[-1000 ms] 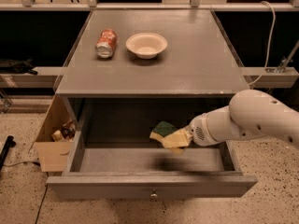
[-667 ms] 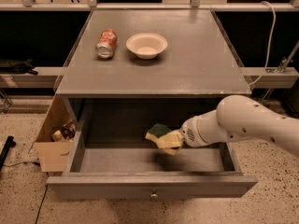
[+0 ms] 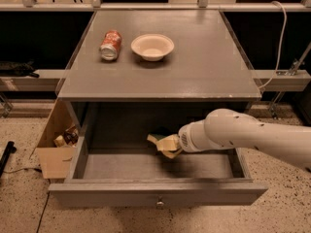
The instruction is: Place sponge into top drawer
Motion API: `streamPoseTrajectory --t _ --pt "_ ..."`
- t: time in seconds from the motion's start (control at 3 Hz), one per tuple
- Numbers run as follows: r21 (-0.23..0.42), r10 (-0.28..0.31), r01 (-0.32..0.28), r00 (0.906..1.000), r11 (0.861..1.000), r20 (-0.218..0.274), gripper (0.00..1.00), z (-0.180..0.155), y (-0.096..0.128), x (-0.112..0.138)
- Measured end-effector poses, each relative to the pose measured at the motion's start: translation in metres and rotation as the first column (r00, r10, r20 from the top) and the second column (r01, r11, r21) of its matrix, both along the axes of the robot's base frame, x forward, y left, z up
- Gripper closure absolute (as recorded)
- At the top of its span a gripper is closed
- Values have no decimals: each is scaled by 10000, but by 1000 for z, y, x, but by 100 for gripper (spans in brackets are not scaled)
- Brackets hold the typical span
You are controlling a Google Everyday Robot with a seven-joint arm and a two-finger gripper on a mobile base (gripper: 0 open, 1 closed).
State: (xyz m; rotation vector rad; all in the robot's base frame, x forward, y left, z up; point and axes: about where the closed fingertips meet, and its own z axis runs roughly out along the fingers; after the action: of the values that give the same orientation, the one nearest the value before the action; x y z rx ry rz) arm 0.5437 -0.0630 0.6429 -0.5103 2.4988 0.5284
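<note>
Inside the open top drawer, towards its right half, the sponge hangs just above the grey drawer bottom, its dark green face turned up and to the left and the yellow foam below. The gripper is right at the sponge's right end, and its fingers are closed narrowly on the sponge (the pale finger tips blend with the foam, so just where they bite is hard to make out). The white arm reaches in from the right, over the drawer's side wall.

I judge the carrying step to be nearly over: the sponge is already within the drawer's walls but does not look set down. The next move calls for a short lowering until the foam rests on the bottom, then spreading the fingers and lifting the arm out without catching the underside of the worktop just above.

By count: one sponge, one pulled-out drawer with one small round knob at the centre of its front, and one arm with one gripper. On the worktop stand two things, well apart from the sponge: one red soda can lying on its side and one pale bowl just to its right. One open cardboard box sits on the ground to the left of the drawer.
</note>
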Motion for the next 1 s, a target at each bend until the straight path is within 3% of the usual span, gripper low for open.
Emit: streamPoseTrajectory --t 0.33,0.67,1.0 --pt "0 0 0 10000 10000 0 100 0 0 0" --pt "0 1 -1 10000 10000 0 82 0 0 0" --pt "0 2 -2 10000 10000 0 58 0 0 0"
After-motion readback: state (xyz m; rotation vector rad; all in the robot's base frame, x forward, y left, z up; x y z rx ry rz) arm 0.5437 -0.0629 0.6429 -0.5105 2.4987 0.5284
